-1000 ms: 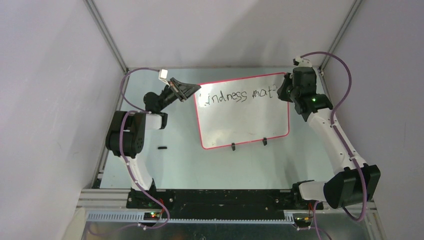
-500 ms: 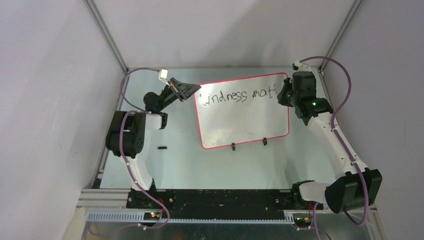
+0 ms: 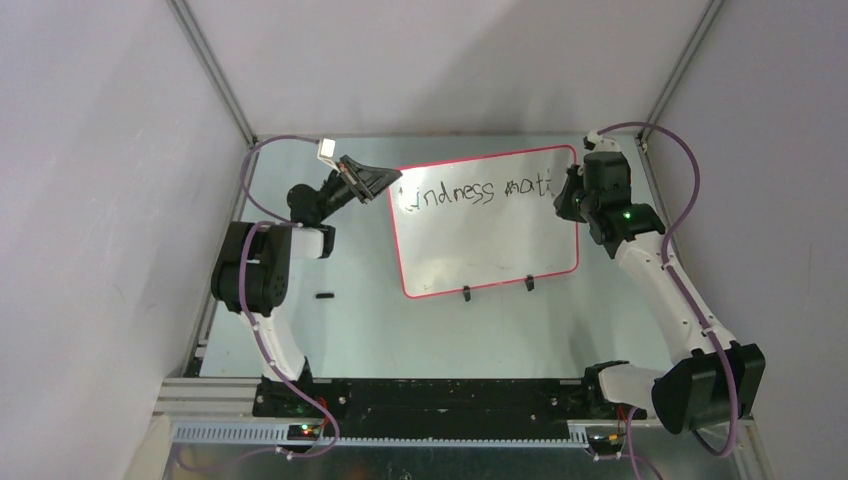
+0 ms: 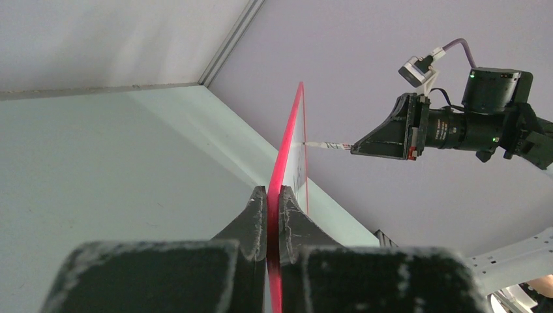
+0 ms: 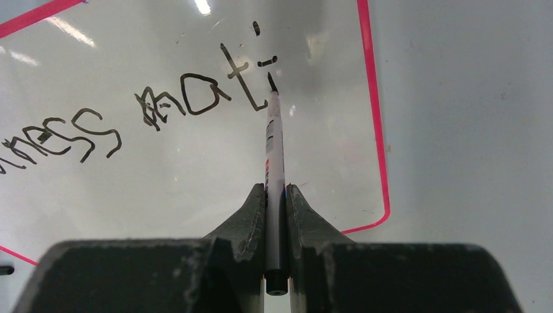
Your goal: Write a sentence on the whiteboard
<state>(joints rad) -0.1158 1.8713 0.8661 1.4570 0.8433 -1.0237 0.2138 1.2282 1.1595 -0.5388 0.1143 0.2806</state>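
1. The sentence (image 3: 470,192) ran in black letters along the top band of the whiteboard (image 3: 485,250). It was legible as "indness mat" plus an unfinished stroke and ended close to the board's right rim, above bare white surface.
2. The marker (image 5: 274,150) had its tip at that last stroke, just inside the right rim, and appeared to touch the board.
3. The right gripper (image 5: 275,190) had its jaws clamped tight on the marker's rear barrel. The marker's long axis ran straight out from the jaws toward the board's face at the end of the writing, so the writing lay directly ahead of this arm, the nearer one.
4. The left gripper (image 4: 274,195) had its jaws pinched on the board's left rim, steadying it.
5. Judgement: little room lay between tip and right rim, so the following letters probably called for a lower line.
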